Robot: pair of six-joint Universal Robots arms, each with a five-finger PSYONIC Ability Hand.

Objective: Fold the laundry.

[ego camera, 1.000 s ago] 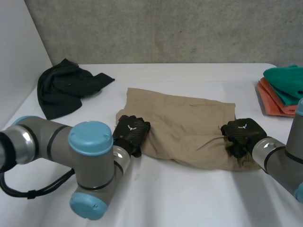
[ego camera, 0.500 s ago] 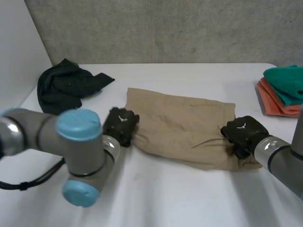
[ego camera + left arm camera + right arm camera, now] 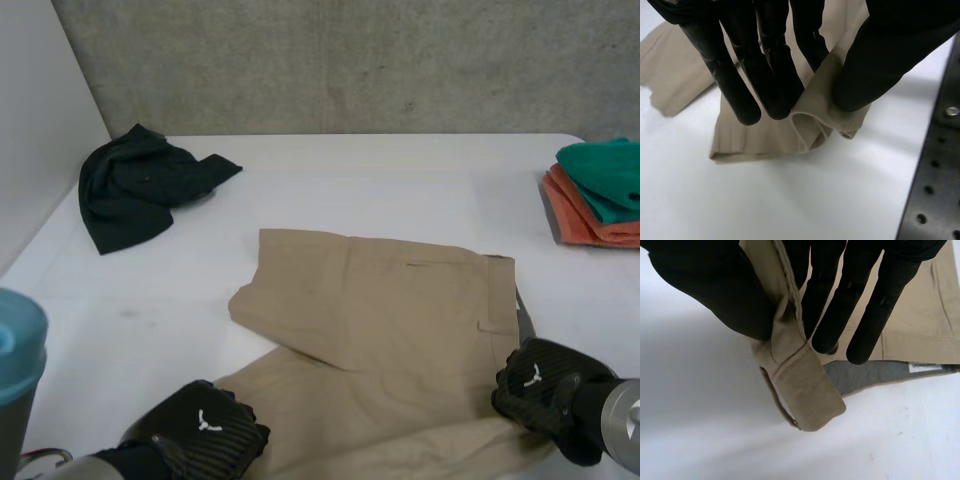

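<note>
No legible text; a small white emblem on left hand (image 3: 200, 435) and right hand (image 3: 540, 388).

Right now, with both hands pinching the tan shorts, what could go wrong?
The left hand pinches only a bunched hem of the shorts near its fingertips; it could slip. The right hand holds just the waistband corner, so a lift may skew the fold.

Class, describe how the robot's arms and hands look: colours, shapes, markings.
The left robot hand and right robot hand are black, each with a white emblem on its back and long rounded fingers. The left arm has a light-blue cap; the right wrist is grey.
</note>
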